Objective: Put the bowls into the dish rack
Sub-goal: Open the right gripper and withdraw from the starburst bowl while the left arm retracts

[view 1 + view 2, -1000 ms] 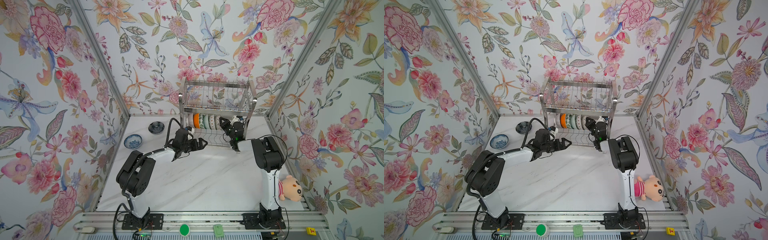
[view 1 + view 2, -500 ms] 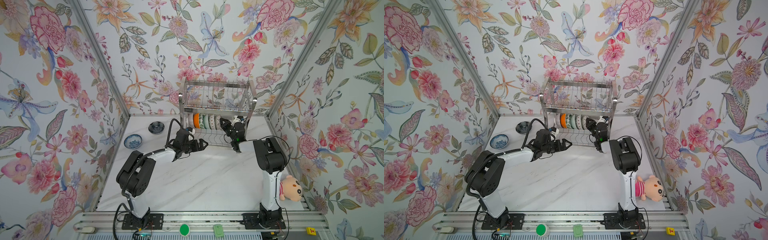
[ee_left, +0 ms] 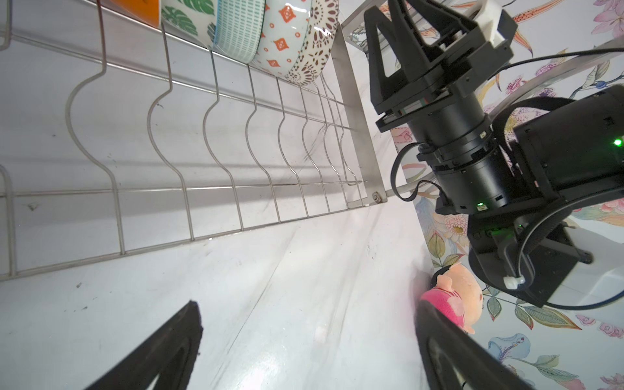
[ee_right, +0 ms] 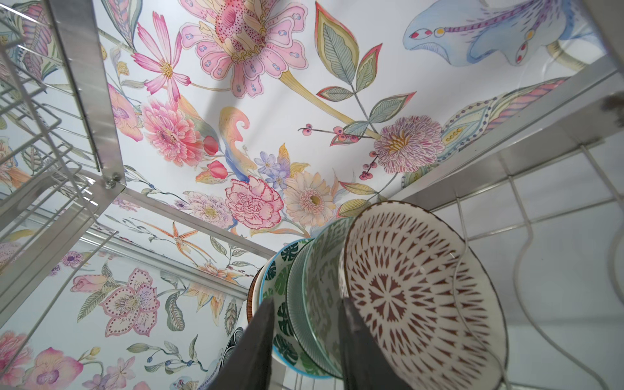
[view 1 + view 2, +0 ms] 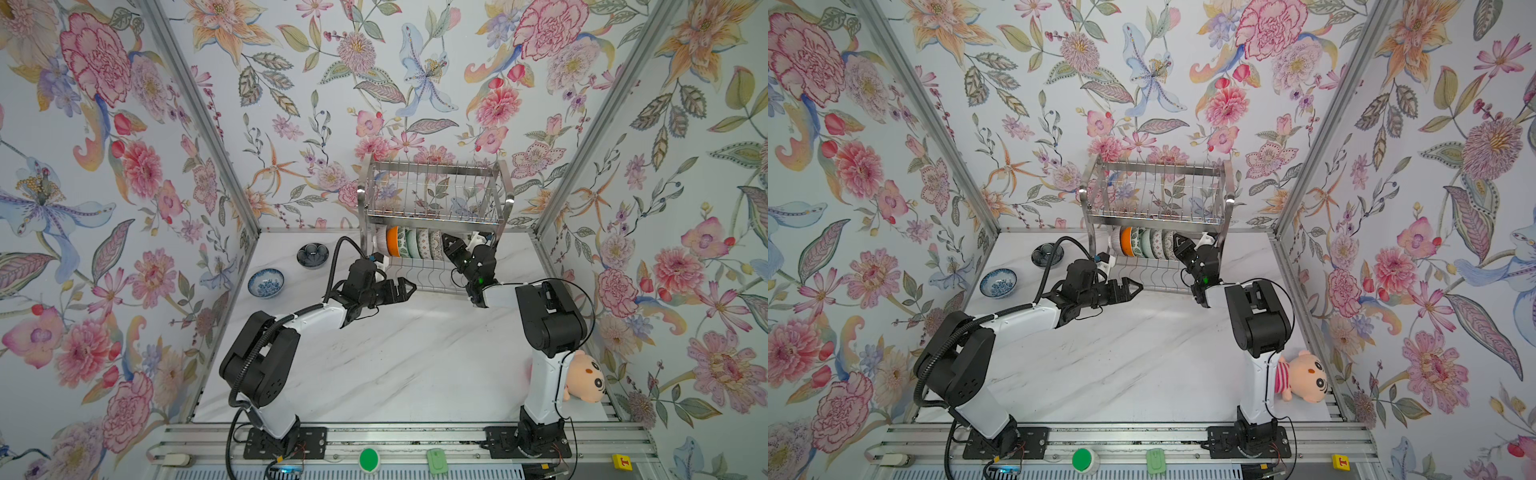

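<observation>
The dish rack (image 5: pixel 432 195) (image 5: pixel 1158 195) stands at the back wall. Several bowls (image 5: pixel 415 243) (image 5: pixel 1146 243) stand on edge in a row on its lower shelf. My right gripper (image 5: pixel 449 245) (image 5: pixel 1177 243) is at the right end of that row. In the right wrist view its fingers (image 4: pixel 256 347) stand apart around the rims of the green leaf bowl (image 4: pixel 282 304) and its grey-green neighbours, with the brown-patterned bowl (image 4: pixel 405 297) outside them. My left gripper (image 5: pixel 409 286) (image 5: pixel 1136 286) (image 3: pixel 307 337) hangs open and empty over the table before the rack.
A dark navy bowl (image 5: pixel 312 254) (image 5: pixel 1047 253) and a blue-white floral bowl (image 5: pixel 266 282) (image 5: pixel 998 282) sit upright on the table's far left. A plush toy (image 5: pixel 586 380) (image 5: pixel 1304 380) lies behind the right arm's base. The rack's upper tier holds nothing.
My right gripper's jaws have spread apart at the end of the bowl row, and its wrist has shifted slightly to the right. The left arm's elbow has moved left and toward the front, while its gripper has stayed nearly in place.
</observation>
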Robot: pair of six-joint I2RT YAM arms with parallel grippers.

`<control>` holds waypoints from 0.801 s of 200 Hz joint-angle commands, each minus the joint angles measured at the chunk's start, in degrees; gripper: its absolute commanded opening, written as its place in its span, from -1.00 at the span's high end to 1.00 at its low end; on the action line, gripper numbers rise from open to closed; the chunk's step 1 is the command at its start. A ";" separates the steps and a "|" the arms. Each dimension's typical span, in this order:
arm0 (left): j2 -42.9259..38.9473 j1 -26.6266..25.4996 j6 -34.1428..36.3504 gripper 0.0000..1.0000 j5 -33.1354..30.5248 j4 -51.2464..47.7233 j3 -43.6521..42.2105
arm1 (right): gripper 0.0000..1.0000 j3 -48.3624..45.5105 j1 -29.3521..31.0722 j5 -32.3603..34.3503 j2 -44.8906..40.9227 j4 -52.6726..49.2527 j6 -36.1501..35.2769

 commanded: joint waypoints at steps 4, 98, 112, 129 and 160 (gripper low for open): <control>-3.33 -0.77 -0.31 -0.99 -1.51 -0.03 -2.22 | 0.26 -2.34 0.99 0.57 -3.92 -0.23 -1.21; -13.53 -1.59 -0.55 -0.99 -4.79 -1.71 -9.66 | 0.00 -13.13 4.38 1.33 -14.34 -2.16 -3.71; -15.51 -1.53 -0.47 -0.99 -5.53 -2.46 -10.85 | -0.04 -14.71 4.98 1.29 -15.89 -2.59 -4.30; -17.64 -1.50 -0.69 -0.99 -6.46 -3.24 -12.39 | -0.08 -16.15 5.40 1.27 -17.00 -2.87 -4.55; -21.16 -1.50 -1.24 -0.98 -7.95 -4.06 -15.07 | -0.13 -16.90 5.55 0.23 -17.97 -4.47 -5.27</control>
